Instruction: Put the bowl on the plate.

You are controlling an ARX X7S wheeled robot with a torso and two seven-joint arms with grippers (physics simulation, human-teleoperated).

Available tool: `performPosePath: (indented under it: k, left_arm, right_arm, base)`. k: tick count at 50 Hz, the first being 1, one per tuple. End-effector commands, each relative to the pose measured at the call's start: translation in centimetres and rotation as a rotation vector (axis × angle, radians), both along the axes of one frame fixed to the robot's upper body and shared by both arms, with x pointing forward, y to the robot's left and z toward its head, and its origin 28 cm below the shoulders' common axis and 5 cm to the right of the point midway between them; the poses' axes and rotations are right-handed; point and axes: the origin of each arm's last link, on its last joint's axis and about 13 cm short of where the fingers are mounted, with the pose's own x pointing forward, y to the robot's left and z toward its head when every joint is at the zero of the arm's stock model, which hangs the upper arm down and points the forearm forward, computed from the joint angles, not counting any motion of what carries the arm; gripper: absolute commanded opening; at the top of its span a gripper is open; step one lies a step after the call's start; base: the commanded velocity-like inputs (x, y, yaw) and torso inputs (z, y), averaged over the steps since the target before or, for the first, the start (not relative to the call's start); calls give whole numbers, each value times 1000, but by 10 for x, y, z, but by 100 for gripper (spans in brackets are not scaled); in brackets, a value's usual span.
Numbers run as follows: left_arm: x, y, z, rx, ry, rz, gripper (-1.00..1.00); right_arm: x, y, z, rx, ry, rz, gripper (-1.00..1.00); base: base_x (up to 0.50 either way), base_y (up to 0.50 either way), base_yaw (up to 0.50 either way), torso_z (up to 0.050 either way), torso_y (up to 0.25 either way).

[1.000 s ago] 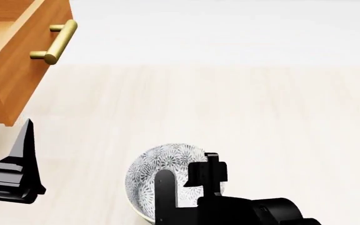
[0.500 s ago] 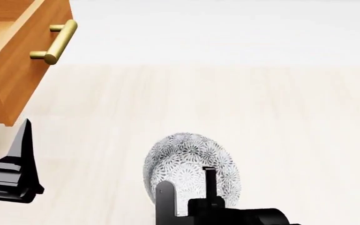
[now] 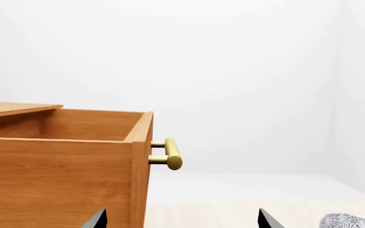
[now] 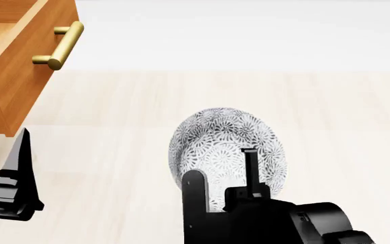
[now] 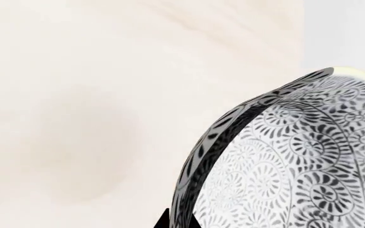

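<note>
The bowl (image 4: pixel 225 147), white with a dense grey-black floral pattern, hangs tilted above the pale wooden surface in the head view. My right gripper (image 4: pixel 222 175) is shut on the bowl's near rim, one finger inside and one outside. In the right wrist view the bowl (image 5: pixel 296 161) fills the lower right, its dark rim pinched between the fingertips (image 5: pixel 176 221). My left gripper (image 4: pixel 15 173) hangs at the left, open and holding nothing; in the left wrist view its two fingertips (image 3: pixel 97 221) stand wide apart, and a sliver of the bowl (image 3: pixel 350 221) shows. The plate is out of view.
An open wooden drawer (image 4: pixel 19 76) with a brass handle (image 4: pixel 63 46) juts out at the upper left, close above my left gripper. The drawer (image 3: pixel 62 166) fills the lower left of the left wrist view. The pale wooden surface (image 4: pixel 317 112) stretches back to a white wall.
My right gripper has lifted the bowl and carried it up and to the right, tipping it further on edge. The left gripper has shifted slightly left.
</note>
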Motion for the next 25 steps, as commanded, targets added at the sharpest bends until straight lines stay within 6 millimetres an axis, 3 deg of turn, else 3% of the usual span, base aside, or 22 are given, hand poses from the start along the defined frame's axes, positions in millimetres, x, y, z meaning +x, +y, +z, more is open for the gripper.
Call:
performPosePath:
  k: [1, 12, 25]
  left_arm:
    - [-3, -1, 3, -8, -5, -4, 100]
    - [-5, -3, 3, -9, -3, -15, 100]
    - [-5, 0, 0, -22, 4, -15, 100]
  right_arm:
    - [-25, -10, 57, -30, -145, -23, -100]
    - [-62, -28, 99, -29, -249, -74, -100]
    - [-120, -56, 101, -28, -306, -184, -100]
  base:
    - [0, 0, 0, 0, 0]
    - [0, 0, 0, 0, 0]
    - [0, 0, 0, 0, 1]
